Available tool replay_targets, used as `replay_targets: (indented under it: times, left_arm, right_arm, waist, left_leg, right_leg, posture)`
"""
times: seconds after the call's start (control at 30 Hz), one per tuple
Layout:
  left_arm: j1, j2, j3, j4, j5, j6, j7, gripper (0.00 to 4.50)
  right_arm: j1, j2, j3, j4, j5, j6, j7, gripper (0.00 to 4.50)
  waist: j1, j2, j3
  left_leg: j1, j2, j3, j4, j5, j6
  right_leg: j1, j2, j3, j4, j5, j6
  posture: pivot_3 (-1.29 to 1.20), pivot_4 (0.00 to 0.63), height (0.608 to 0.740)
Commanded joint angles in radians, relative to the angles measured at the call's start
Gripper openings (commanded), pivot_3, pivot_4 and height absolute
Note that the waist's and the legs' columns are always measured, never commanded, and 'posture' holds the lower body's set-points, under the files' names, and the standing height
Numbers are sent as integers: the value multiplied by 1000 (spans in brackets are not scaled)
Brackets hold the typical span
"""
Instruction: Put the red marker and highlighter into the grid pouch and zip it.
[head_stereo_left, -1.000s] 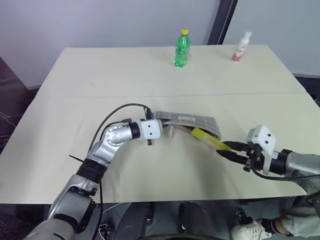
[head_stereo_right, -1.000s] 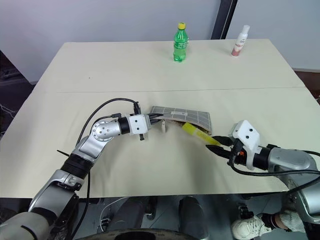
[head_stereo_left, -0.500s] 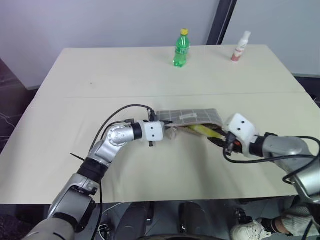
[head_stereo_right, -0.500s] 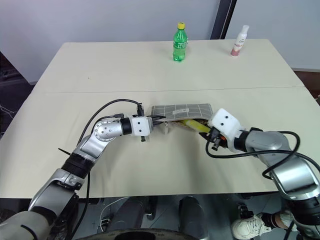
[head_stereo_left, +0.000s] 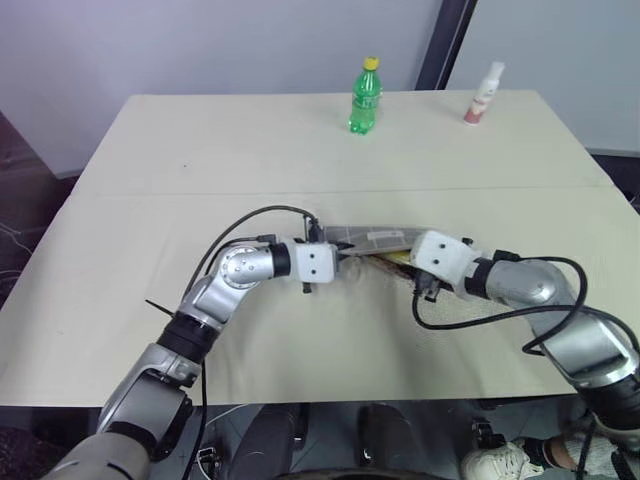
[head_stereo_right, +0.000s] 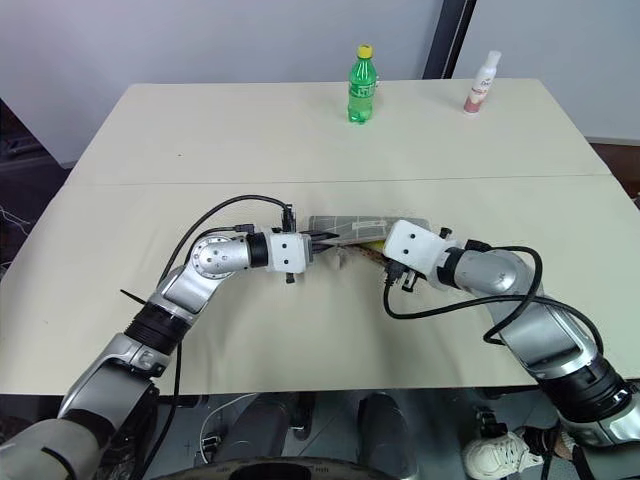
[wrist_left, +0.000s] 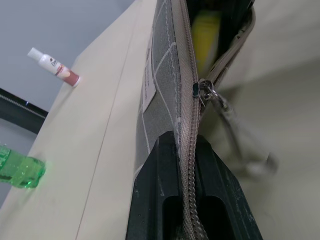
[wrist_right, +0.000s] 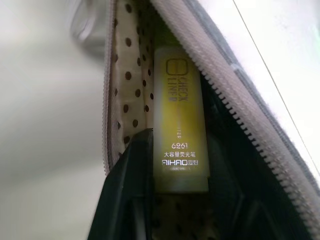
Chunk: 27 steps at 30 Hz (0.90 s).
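Two grippers share the work: left gripper (wrist_left: 192, 200) is clamped on the grey grid-lined fabric pouch (wrist_left: 162, 85)'s zipper edge, holding it agape; between the right gripper (wrist_right: 170, 210)'s parted jaws, the chunky yellow highlighter (wrist_right: 180, 135) lies inside

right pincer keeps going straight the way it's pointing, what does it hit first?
Probably the highlighter: in the right wrist view it lies straight ahead between the right pincer's fingers, inside the open mouth of the grid pouch. Beyond it, the pouch's dotted lining; depth is unclear.
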Motion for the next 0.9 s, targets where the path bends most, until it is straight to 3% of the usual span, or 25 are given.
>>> replay_targets:
  times: [0.03,0.1,0.3,0.43,0.67,0.9]
  left_arm:
    - [-12,6,25,-33,-30,-19,6,0]
    - [-5,9,25,-36,-33,-14,2,0]
    - [1,12,8,-41,-25,0,-5,0]
    - [-1,-7,-5,-25,-14,17,0,0]
    - [-16,-1,-39,-33,55,-14,16,0]
    - [-52,13,-40,-23,100,-56,46,0]
  right_arm:
    - [27,17,-104,-18,39,-41,6,3278]
    - [56,30,-150,-40,77,-25,10,4331]
    - [162,40,-357,-173,364,56,140,4427]
    - [270,46,-529,-260,740,277,177,4427]
    - [400,256,-337,-254,720,321,-29,4427]
    - [300,470,-230,-100,570,255,-253,4427]
  waist:
    - [0,0,0]
    - [0,0,0]
    - [2,0,0]
    - [3,0,0]
    - [-2,-3,-1]
    - [0,-2,-1]
  left_leg:
    - [0,0,0,0,0,0]
    - [0,0,0,0,0,0]
    - [0,0,0,1,0,0]
    - [1,1,-1,1,0,0]
    - [1,1,0,0,0,0]
    - [1,1,0,0,0,0]
  right_leg:
    - [0,0,0,1,0,0]
    - [0,0,0,1,0,1]
    - [0,0,0,2,0,0]
    - [2,0,0,1,0,0]
    - [1,0,0,1,-2,-3]
    - [0,0,1,1,-1,-3]
  posture:
    - [0,150,740]
    - [0,150,740]
    - [0,150,740]
    - [0,150,740]
    - [0,150,740]
    - [0,150,740]
